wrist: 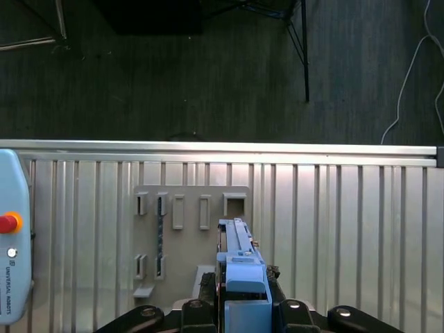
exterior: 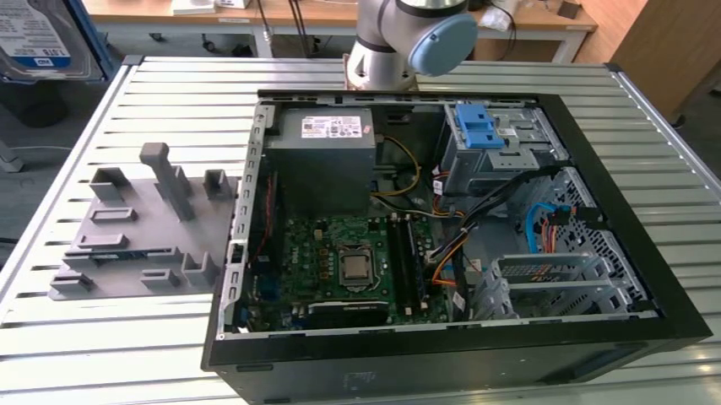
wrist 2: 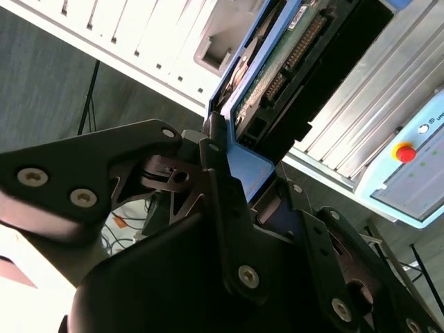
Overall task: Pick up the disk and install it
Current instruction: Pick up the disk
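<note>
The claw (wrist: 244, 297) is closed on the disk (wrist: 239, 244) and holds it by one end. In the first wrist view the black fingers (wrist: 205, 286) press on either side of the blue carrier, and the disk stands edge-on over the grey fixture (wrist: 187, 208) on the slatted tabletop (wrist: 333, 229). In the second wrist view the claw (wrist 2: 239, 177) grips the same blue end. The disk (wrist 2: 291, 48) runs away from it, showing its green circuit board and a row of connector pins. A pendant (wrist 2: 416, 166) with a red button lies beyond it, and its pale blue edge (wrist: 10, 236) also shows in the first wrist view.

In the exterior view the disk (exterior: 40, 42) hangs in the upper corner on the exterior view's left, cut by the frame edge. Its white label faces the camera and a blue rail runs down one side. It is well apart from the open case (exterior: 451, 359) and clear of the fixture (exterior: 124, 236) below.

The case lies on its side on the tabletop (exterior: 113, 337) with the interior exposed — power supply (exterior: 327, 148), motherboard (exterior: 338, 261) and, toward the exterior view's right, the drive cage (exterior: 501, 156) with one blue latch (exterior: 479, 126). The arm (exterior: 406, 42) rises behind the case.
</note>
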Controlling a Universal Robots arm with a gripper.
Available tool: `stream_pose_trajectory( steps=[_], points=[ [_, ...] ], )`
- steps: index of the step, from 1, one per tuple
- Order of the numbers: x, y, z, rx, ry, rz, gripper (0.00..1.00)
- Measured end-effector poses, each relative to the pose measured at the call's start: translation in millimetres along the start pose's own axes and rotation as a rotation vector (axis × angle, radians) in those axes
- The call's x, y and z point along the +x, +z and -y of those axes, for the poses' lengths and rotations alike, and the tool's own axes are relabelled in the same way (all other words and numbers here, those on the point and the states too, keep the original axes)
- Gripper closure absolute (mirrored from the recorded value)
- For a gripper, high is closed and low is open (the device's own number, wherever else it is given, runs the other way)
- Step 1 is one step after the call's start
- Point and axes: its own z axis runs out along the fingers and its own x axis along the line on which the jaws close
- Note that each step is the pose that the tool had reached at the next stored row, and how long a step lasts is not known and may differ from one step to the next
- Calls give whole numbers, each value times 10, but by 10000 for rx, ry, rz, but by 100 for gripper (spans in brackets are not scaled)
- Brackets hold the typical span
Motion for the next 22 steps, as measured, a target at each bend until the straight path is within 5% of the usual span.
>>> stream_pose_trajectory(
  steps=[8, 22],
  points=[
    [21, 0, 23, 1, -1, -1, 64],
    [21, -1, 242, 1, 1, -1, 64]
  ],
)
